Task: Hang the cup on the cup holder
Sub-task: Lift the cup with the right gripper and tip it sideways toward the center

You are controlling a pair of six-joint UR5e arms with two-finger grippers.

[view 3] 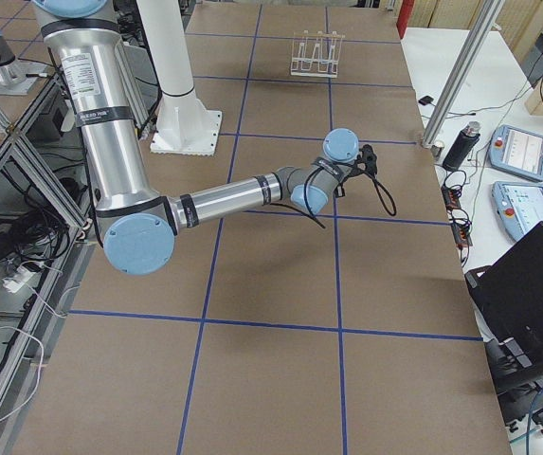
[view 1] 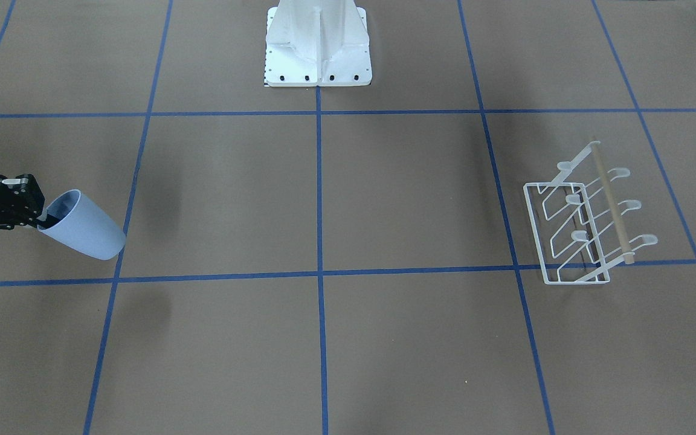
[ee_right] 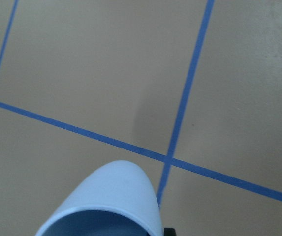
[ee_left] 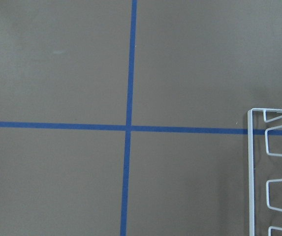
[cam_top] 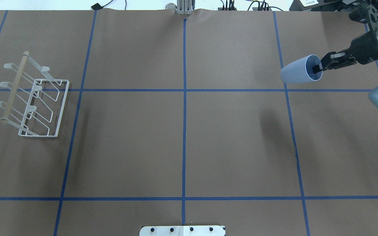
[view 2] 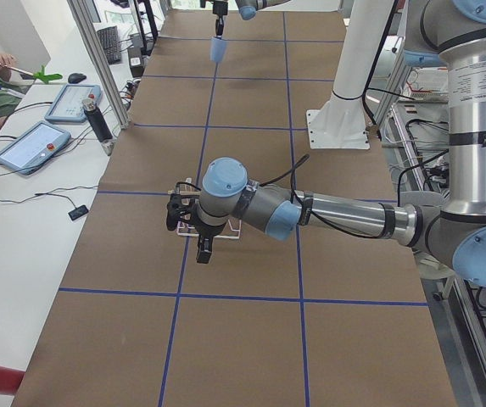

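So far we only hold the pale blue cup (cam_top: 299,70) by its rim in our right pincer (cam_top: 318,68), well apart from the white wire cup holder (cam_top: 15,87); carrying and hanging remain, and our left pincer (view 2: 202,250) is open.

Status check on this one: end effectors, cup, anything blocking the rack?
Right end effector shut on cup rim, cup aloft. Left end effector by cup holder, open. Nothing hung yet.
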